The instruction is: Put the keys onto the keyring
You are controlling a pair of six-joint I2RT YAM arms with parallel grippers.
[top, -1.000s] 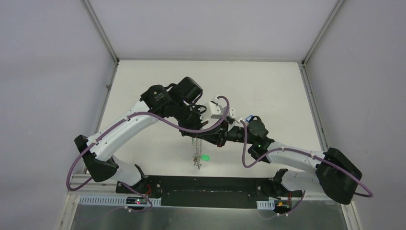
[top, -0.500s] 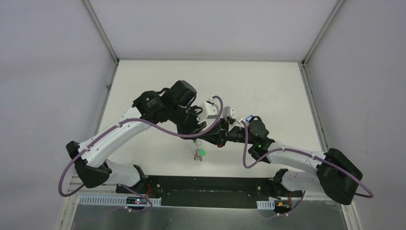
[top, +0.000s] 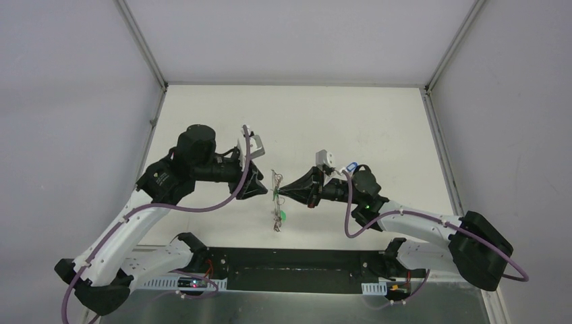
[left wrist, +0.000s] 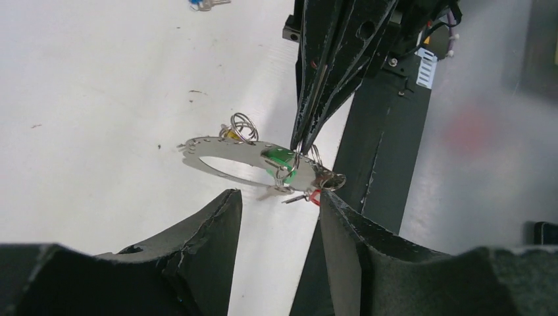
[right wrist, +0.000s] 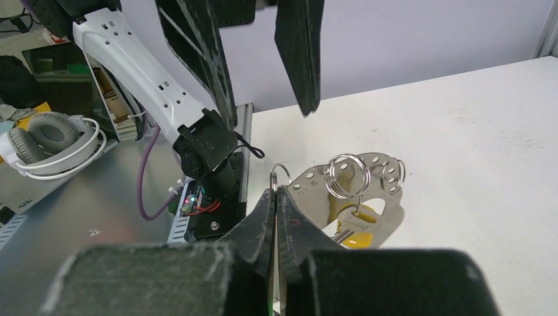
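My right gripper (top: 280, 192) is shut on the edge of the keyring (top: 276, 200), a flat silvery loop with small holes, and holds it in the air above the table's near part. In the right wrist view the shut tips (right wrist: 275, 192) pinch the keyring (right wrist: 388, 197) beside a small split ring. Keys hang from it: a green-tagged one (left wrist: 279, 158), a red-tagged one (left wrist: 316, 197) and a yellow-tagged one (right wrist: 360, 224). My left gripper (top: 262, 189) is open and empty, just left of the keyring (left wrist: 224, 153), apart from it.
A blue-tagged key (left wrist: 201, 4) lies on the white table beyond the right arm. The black base strip (top: 297, 260) runs along the near edge. Metal frame posts (top: 143, 47) stand at the far corners. Headphones (right wrist: 52, 135) lie off the table.
My left arm has swung back to the left, away from the keyring, and its gripper now stands open beside it. The right gripper still holds the keyring in the same place.
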